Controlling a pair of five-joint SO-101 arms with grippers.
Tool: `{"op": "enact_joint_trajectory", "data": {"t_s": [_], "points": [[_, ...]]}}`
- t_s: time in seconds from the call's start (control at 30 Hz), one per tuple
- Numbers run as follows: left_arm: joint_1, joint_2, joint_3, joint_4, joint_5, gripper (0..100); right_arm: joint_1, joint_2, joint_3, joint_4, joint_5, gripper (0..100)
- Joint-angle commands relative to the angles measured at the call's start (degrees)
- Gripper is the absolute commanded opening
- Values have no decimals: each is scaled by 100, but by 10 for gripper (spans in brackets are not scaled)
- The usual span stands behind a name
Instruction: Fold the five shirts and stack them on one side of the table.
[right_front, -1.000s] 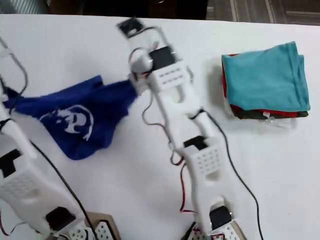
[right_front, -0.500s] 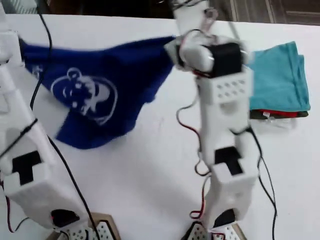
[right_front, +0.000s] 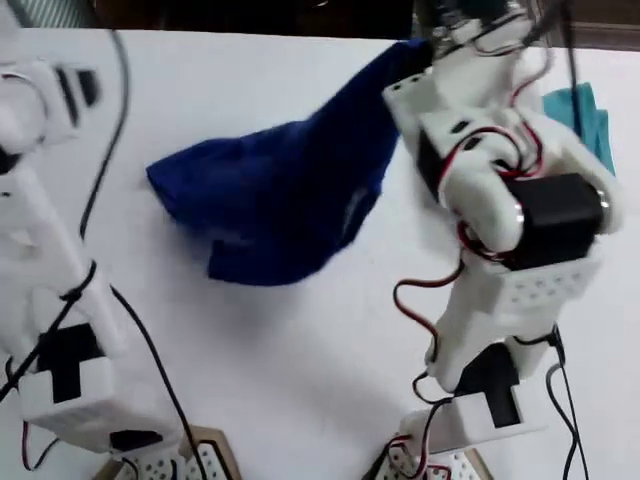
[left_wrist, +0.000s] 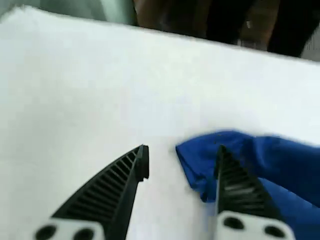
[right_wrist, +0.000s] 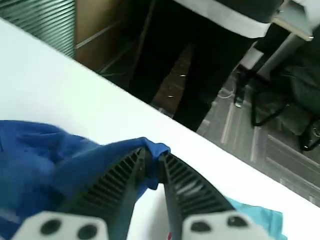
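The right gripper pinches a corner of the blue shirt, held up high. The cloth stretches long from there toward the left side, over the table. The left gripper is wide open, holding nothing, just beside the loose end — nearer to it.

High view looks down on the table; both close wrist views share the blue shirt.
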Motion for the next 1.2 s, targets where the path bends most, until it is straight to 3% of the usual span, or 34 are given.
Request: {"op": "enact_joint_trajectory", "data": {"t_s": [0.0, 0.17, 0.3, 0.4, 0.77, 1.17], "points": [[-9, 193, 611, 70, 53, 242, -84, -171, 141, 22, 26, 20], [-114, 774, 1666, -149, -1319, 241, -57, -163, 334, 22, 334, 20], [369, 1327, 2316, -141, -2585, 241, -40, -163, 721, 22, 466, 20], [712, 1785, 2624, -158, -3086, 241, 180, -154, 897, -22, 466, 20], [2321, 2303, 2431, -158, -3253, 199, 998, -145, 1125, -31, 475, 20], [2418, 3420, 2378, -782, -3279, 194, 998, -154, 1125, -31, 475, 20]]}}
